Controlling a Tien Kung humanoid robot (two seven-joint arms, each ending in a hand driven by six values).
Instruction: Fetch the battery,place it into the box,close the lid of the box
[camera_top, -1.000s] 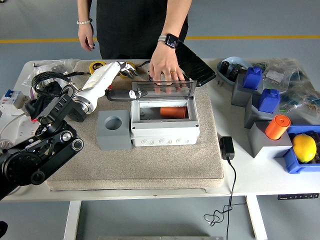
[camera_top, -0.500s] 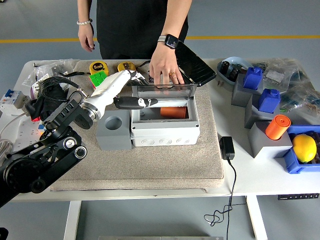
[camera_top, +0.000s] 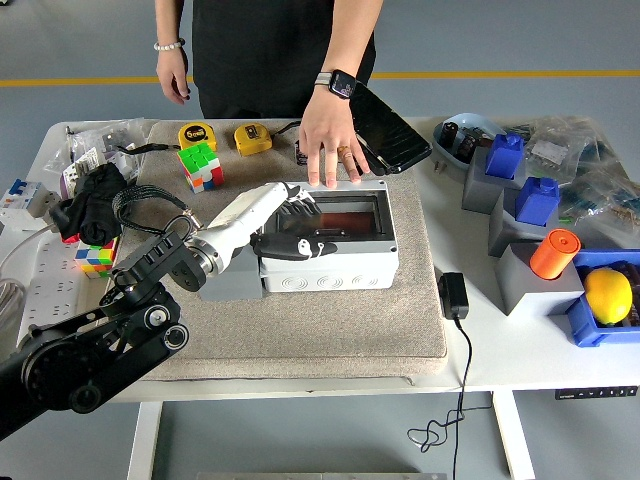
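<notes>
Grey box (camera_top: 330, 262) lies under the left hand (camera_top: 290, 232), its fingers (camera_top: 300, 245) spread flat on the lid (camera_top: 340, 212), holding nothing.

Box (camera_top: 330, 262): light grey matt plastic, lid a smoky see-through pane with some gloss. Left hand (camera_top: 285, 225): smooth white shell, black glossy fingers (camera_top: 300, 246). Mat (camera_top: 300, 320) under it: beige cloth, rough felt-like nap. Table (camera_top: 540, 350): smooth white top. Dark panel (camera_top: 385, 125) at the mat's far edge: glossy black.
</notes>
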